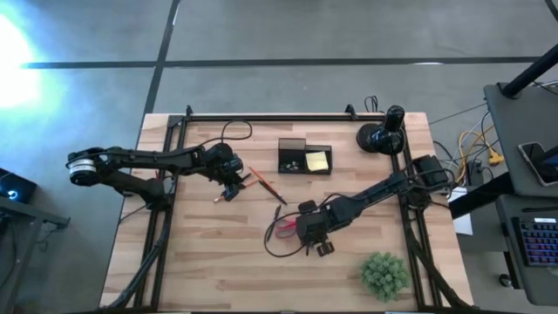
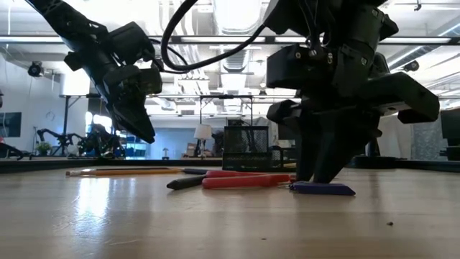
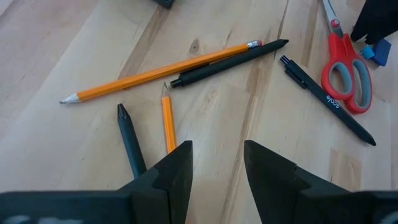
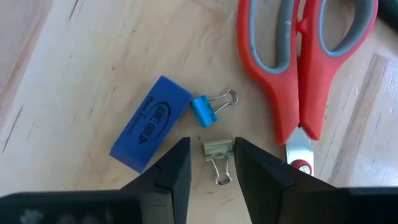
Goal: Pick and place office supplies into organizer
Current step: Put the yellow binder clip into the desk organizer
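The black organizer (image 1: 304, 157) stands near the table's far edge, with a yellow sticky-note pad (image 1: 316, 161) in one compartment. My left gripper (image 3: 217, 165) is open and hovers over a long orange pencil (image 3: 155, 73), a black pen (image 3: 230, 62), a short orange pencil (image 3: 168, 121) and two more dark pens. My right gripper (image 4: 212, 163) is open, its tips down at the table (image 2: 316, 176), one on either side of a pale binder clip (image 4: 217, 155). A blue eraser (image 4: 149, 124), a blue binder clip (image 4: 205, 109) and red-handled scissors (image 4: 298, 68) lie flat beside it. My right gripper comes from above with one finger on each side of the pale binder clip's body (image 4: 219, 148), which lies flat on the table. One finger (image 4: 249, 163) stands right at the clip's edge. Whether it touches the clip, I cannot tell.
A green plant (image 1: 384, 275) sits at the near right corner and a round black camera mount (image 1: 382, 135) at the far right. Cables trail beside both arms. Bare wood (image 1: 218, 262) spreads over the table's near left.
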You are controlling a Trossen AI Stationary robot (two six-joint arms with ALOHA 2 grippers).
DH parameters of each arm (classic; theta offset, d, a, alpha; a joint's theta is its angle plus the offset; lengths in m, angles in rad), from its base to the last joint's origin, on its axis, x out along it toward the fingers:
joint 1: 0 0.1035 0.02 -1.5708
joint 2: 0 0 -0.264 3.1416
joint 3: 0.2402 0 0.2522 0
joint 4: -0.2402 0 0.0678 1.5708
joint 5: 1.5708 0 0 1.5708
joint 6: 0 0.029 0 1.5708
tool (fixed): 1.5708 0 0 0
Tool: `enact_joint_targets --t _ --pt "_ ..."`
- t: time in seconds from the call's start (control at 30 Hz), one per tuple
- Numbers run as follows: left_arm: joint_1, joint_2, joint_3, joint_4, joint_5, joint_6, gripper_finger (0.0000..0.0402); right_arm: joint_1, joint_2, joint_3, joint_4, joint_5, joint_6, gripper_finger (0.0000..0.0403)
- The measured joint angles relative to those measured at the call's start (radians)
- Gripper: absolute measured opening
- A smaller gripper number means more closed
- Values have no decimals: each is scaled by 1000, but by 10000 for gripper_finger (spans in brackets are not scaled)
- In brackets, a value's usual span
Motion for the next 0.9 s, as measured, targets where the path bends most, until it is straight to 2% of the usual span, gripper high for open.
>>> enact_joint_targets --t 0.23,0.53,0.73,0.9 --pt "0 0 0 8 0 0 129 -8 0 -5 7 -15 6 98" --pt "0 0 1 26 0 -3 129 -17 0 -6 9 -33 8 58" --pt "0 0 1 26 0 -4 129 -18 0 19 -47 -30 59 55" --pt "0 0 1 27 0 -4 129 -29 -35 102 -164 96 184 54"
